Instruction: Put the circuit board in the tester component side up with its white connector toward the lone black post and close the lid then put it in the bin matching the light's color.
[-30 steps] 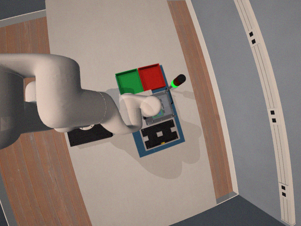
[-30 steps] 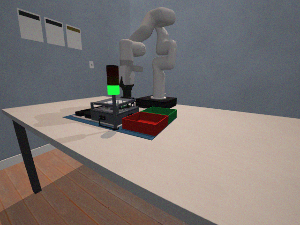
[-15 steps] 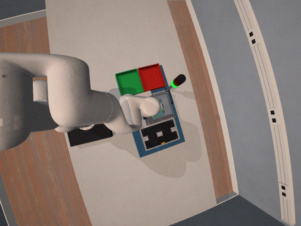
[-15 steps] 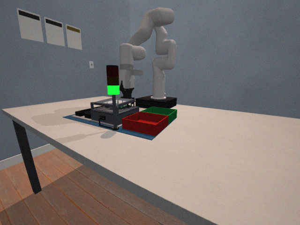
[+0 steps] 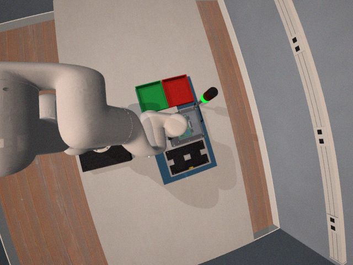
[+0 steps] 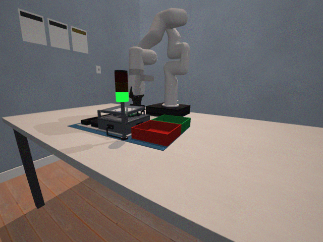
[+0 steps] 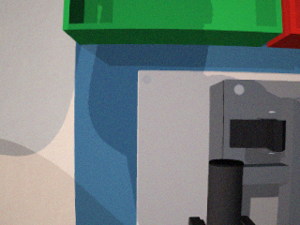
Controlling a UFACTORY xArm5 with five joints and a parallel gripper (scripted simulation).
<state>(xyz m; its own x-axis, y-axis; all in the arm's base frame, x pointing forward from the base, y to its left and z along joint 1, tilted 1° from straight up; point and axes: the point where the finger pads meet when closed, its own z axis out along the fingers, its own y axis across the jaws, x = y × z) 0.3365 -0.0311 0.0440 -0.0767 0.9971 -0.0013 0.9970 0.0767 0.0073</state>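
The tester stands on the blue mat with its clear lid down. The green circuit board lies inside under the lid. The signal light glows green. My gripper hangs just above the tester's edge on the robot's side. Its fingers are apart, with a dark cylinder between them. In the top view the arm hides it. The wrist view shows a small black tab on the tester's grey bracket and the dark cylinder rising from the bottom edge.
The green bin and the red bin stand side by side next to the tester. The black tray lies on the tester's other side. All rest on the blue mat.
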